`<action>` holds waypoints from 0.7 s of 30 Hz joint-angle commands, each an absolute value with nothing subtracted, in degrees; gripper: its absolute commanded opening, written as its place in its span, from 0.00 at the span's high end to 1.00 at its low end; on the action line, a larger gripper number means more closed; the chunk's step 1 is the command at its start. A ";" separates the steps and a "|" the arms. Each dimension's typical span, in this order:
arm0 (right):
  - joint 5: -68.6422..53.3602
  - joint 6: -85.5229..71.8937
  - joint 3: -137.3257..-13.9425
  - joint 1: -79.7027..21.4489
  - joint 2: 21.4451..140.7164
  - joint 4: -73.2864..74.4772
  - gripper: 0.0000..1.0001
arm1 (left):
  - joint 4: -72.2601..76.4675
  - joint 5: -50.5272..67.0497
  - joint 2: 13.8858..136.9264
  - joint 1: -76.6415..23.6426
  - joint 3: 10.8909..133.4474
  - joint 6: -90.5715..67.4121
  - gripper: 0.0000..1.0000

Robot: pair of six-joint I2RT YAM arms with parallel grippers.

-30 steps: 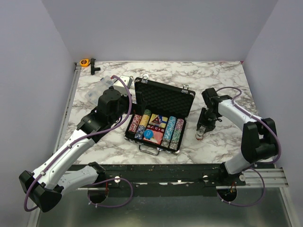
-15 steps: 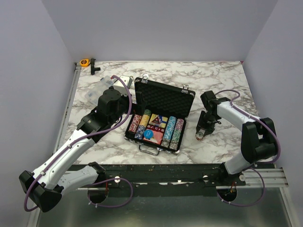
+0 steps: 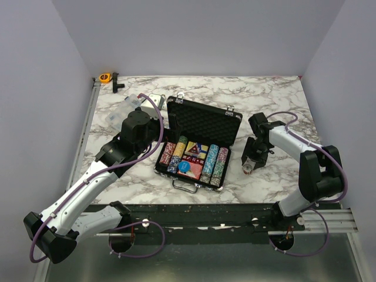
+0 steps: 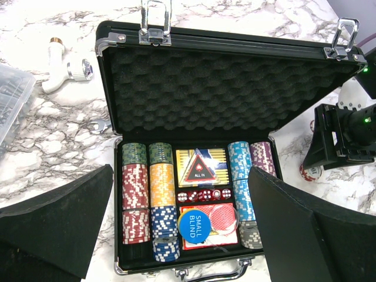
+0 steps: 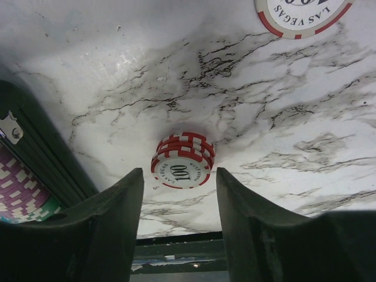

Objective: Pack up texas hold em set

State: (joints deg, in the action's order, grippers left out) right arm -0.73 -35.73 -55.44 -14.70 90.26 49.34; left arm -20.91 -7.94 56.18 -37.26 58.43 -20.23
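Red-and-white: one chip stack [image 5: 183, 161] and one loose chip [image 5: 302, 14].

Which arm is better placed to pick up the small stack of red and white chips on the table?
Right. The right pincer hangs open over the chips, one finger on each side. The left pincer faces the case, away from them.

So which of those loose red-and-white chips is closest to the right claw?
The small stack marked 100, lying between the open fingers of the right gripper. The other, a single chip reading LAS VEGAS, lies farther out.
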 commanded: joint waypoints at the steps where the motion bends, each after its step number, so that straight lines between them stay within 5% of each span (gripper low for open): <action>1: -0.77 -36.79 -55.88 -15.15 89.65 49.14 0.41 | -20.94 -6.94 55.81 -37.45 59.86 -20.48 0.03; 8: 3.97 -35.91 -58.23 -14.34 88.26 50.46 0.26 | -20.92 -7.03 55.81 -37.47 59.90 -20.39 0.03; 21: 1.49 -32.30 -61.92 3.96 98.42 45.44 0.32 | -20.88 -7.13 55.11 -37.55 59.76 -20.26 0.03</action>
